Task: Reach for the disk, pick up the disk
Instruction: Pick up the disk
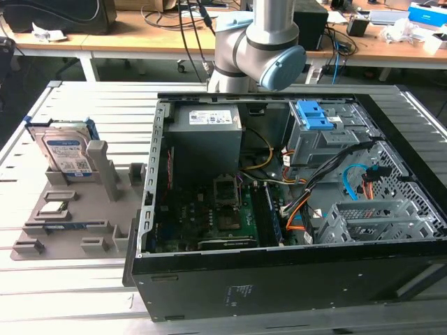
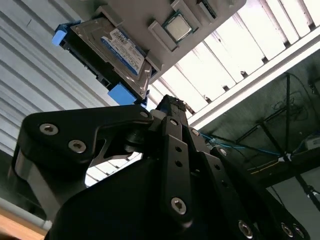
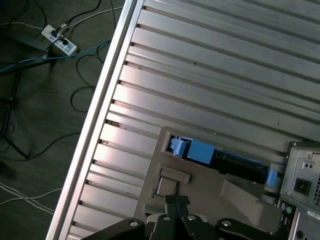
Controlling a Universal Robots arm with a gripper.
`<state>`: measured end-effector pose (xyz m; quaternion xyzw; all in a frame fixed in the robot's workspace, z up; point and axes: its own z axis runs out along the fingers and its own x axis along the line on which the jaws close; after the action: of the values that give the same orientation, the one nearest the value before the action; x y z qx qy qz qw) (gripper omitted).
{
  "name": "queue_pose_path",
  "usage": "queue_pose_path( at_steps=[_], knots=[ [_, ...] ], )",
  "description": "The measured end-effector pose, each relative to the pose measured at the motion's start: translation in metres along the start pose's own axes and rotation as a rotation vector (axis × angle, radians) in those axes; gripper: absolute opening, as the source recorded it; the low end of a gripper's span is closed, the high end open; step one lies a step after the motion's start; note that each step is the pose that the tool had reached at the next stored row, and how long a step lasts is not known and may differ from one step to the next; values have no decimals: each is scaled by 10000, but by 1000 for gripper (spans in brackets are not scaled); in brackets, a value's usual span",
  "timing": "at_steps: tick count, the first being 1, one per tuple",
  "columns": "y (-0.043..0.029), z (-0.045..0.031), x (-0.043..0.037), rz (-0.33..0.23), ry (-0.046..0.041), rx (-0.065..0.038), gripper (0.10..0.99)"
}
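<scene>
Closest to the lens in both wrist views, the black gripper [image 3: 176, 201] — tips drawn together as far as can be judged, nothing between them, touching nothing. Beyond it in the second wrist view, the disk [image 2: 117, 47], well apart from the tips. Across the exterior view from its left: the disk [image 1: 66, 150] standing on edge in a slot of the grey holder tray [image 1: 98, 223], label toward the camera; nearer the camera, a small square chip [image 1: 53, 207] in its own recess; then the open computer case [image 1: 293, 279]; behind that, the arm [image 1: 258, 42]. Looks like the reach — no grip made yet. Calls for spreading wide enough to span the drive's thin sides and squaring up over its top edge.
</scene>
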<state>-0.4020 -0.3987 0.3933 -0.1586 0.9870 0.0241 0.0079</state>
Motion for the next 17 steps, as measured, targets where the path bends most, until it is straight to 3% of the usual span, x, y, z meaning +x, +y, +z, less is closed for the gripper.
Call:
queue_pose_path(
  at_steps=[17],
  knots=[
    [0, 0, 0, -3028, 136, -71, 106]
  ],
)
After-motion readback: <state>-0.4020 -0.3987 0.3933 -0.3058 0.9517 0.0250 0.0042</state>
